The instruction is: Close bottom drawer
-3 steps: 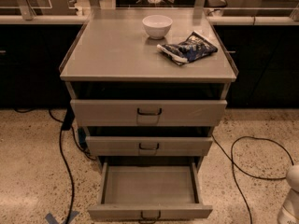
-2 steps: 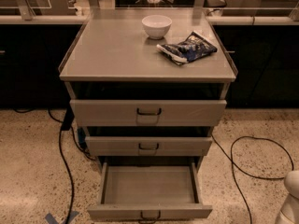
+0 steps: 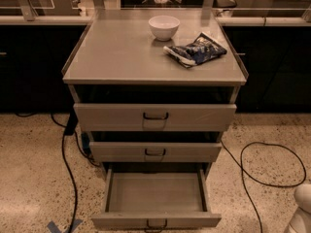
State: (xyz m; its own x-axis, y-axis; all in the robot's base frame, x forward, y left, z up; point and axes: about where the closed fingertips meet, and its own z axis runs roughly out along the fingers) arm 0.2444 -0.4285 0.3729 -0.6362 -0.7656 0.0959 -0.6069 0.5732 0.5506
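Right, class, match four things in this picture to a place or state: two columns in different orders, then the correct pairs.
Column one
1. small white round bowl
2. dark blue crinkled snack bag
3. grey-beige metal bottom drawer
4. pale part of the robot arm

Column two
A. at the lower right edge of the view, apart from the cabinet
B. pulled far out
C. upright near the back of the cabinet top
D. lying on the cabinet top, right of the bowl

Pairs: 1-C, 2-D, 3-B, 4-A

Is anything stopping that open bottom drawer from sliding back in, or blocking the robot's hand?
Nothing visible. The bottom drawer looks empty. Part of the robot arm shows low right, the gripper out of view; only a black cable lies flat between them.
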